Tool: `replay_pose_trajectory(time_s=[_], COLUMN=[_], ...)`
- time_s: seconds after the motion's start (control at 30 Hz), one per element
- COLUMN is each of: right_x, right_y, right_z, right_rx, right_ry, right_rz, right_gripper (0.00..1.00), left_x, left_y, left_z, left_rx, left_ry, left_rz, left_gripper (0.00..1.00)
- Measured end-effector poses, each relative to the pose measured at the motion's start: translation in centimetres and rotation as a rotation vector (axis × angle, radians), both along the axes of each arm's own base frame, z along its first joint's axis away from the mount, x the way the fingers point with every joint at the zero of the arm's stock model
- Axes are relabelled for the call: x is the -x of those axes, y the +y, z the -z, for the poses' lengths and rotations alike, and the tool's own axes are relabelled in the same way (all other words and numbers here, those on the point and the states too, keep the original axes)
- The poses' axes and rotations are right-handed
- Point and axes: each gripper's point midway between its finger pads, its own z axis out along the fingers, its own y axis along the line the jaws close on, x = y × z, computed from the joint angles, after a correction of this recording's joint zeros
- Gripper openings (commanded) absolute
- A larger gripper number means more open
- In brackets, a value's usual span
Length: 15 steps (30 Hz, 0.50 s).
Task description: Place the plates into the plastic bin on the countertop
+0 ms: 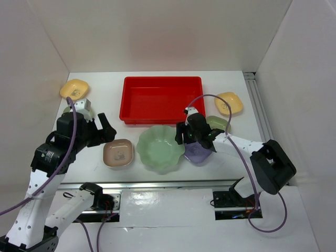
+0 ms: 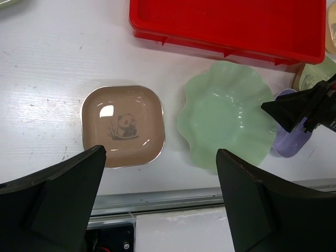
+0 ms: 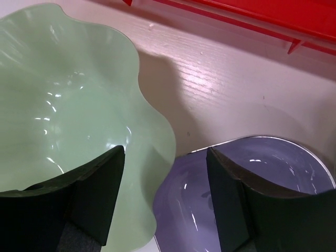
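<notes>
Straddling the wavy rim of the large pale green scallop-edged dish [image 3: 63, 94], the right gripper [image 3: 164, 155] stands with its jaws partly apart and grips nothing yet. One finger hangs over the green inside. The other hangs over the small lavender rounded-square dish [image 3: 273, 168], which sits tight against that rim.

That's the danger: a pinch here could catch or shove the lavender dish too. The thin glossy edge looks slippery, so a wide dish held by one side may tilt or drop.

Over on the left, the left gripper [image 2: 160, 151] hovers wide open and holds nothing. The pinkish-beige rounded-square dish [image 2: 122, 126] with its panda picture lies just ahead, between its fingers.

Beyond both, the shallow bright red plastic bin [image 1: 160, 79] sits on the white countertop [image 1: 105, 100], no dish in it yet. Its raised rim could snag a low carry.
</notes>
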Motion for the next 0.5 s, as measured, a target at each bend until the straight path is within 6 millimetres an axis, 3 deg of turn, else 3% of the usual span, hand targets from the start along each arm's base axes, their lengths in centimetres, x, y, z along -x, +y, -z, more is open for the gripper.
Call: replay_pose_trajectory(time_s=[0.27,0.43,0.5], right_x=[-0.2,-0.3,-0.2], right_y=[0.5,0.8,0.8], right_z=[0.6,1.0,1.3], right_rx=[-0.013,-0.013,-0.008], right_ry=[0.007,0.011,0.018], right_rz=[-0.012,-0.019,-0.022], right_gripper=[0.67,0.45,0.45], left_x=[-0.1,-0.1,-0.2], left_y=[0.0,0.0,0.1], left_z=[0.1,0.2,0.2], left_rx=[-0.027,-0.037,-0.042], left_ry=[-0.001,-0.003,-0.002], left_rz=[0.000,-0.001,-0.006], left_gripper=[1.00,1.00,1.00])
